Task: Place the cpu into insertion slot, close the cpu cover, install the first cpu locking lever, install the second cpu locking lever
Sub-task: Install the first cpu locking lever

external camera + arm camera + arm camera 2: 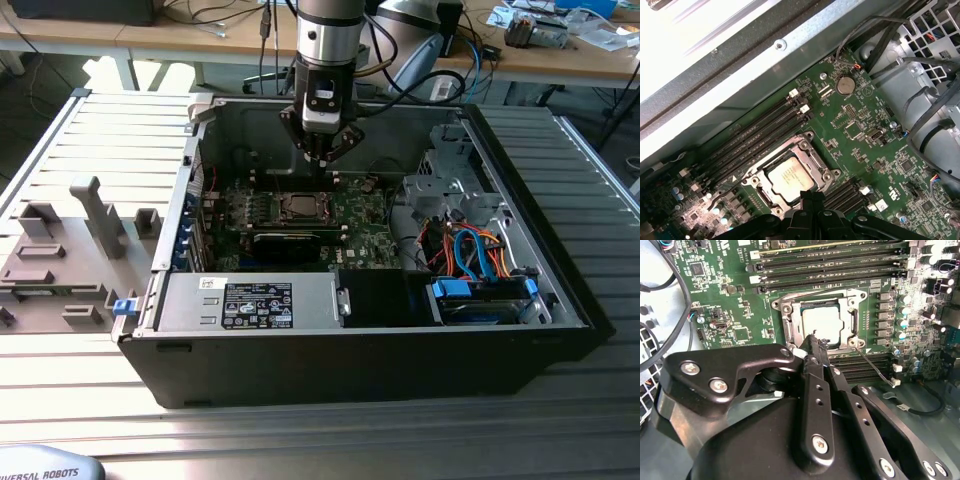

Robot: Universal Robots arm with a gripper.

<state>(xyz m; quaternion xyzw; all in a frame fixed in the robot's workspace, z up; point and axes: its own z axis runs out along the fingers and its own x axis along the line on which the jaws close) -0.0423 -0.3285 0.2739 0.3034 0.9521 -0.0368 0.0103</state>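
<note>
The cpu [824,322] lies flat in the insertion slot [860,342] on the green board, its silver top showing. The cpu cover [789,320] rests down around it as a silvery frame. In the exterior view my gripper [322,168] hangs inside the case just behind the cpu [298,208]. In both wrist views the gripper [812,341] is shut with nothing between its fingers, its tips at the socket's edge beside the cpu [790,177]. A thin wire locking lever [872,365] angles away from one socket corner over the memory slots.
The open computer case [560,300] stands on a slatted metal table. Black memory slots [755,135] flank the socket. Cable bundles and a drive cage [470,240] fill the exterior view's right. A power supply [250,300] sits at the front. Grey fixtures [60,260] lie outside the case.
</note>
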